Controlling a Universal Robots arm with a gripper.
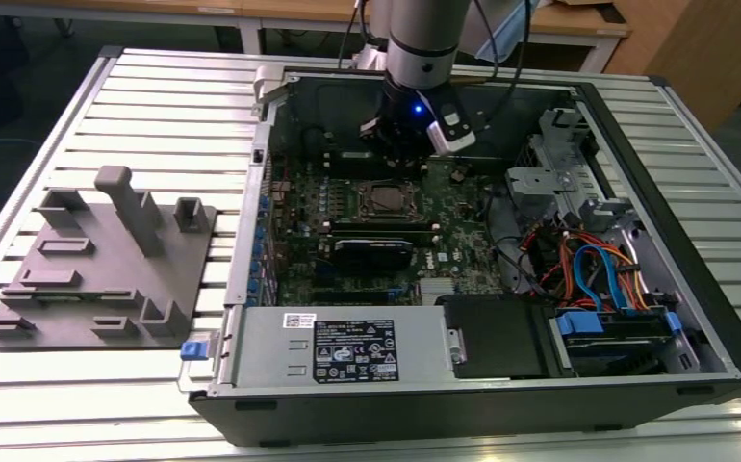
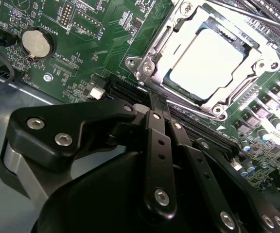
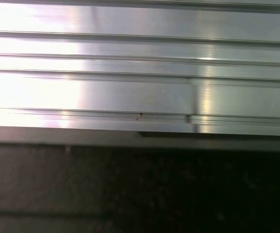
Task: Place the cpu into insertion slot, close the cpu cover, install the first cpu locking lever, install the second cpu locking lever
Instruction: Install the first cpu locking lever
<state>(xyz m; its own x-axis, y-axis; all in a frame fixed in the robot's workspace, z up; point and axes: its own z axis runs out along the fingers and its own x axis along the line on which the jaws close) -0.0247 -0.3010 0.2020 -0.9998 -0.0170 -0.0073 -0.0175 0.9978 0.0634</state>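
CPU chip, one small flat square with a dull silver-grey metal top (image 2: 209, 57), lies seated in the one insertion slot (image 2: 154, 48), the square socket with a metal-edged frame set into the green circuit board (image 2: 101, 46). One cpu cover, a thin silvery metal frame plate with a large square window (image 2: 249, 94), lies flat around the chip, whose top shows through the window. In the exterior view the same socket (image 1: 380, 199) sits near the middle of the board inside the one open black computer case (image 1: 678, 192), which rests on a ribbed aluminium table (image 1: 127, 77).

One black gripper (image 2: 152, 99) hangs just beside the socket's corner in the second wrist view, its two dark fingers (image 2: 158, 145) drawn together with no gap between them and nothing held. In the exterior view the gripper (image 1: 403, 144) hangs from the one grey arm (image 1: 420, 38) over the far part of the board, just beyond the socket.

One round silver coin battery (image 2: 35, 42) sits on the board well apart from the socket. One grey moulded fixture tray (image 1: 101, 260) lies on the table at the exterior view's left of the case. The first wrist view shows ribbed aluminium slats (image 3: 130, 73) above a dark surface.
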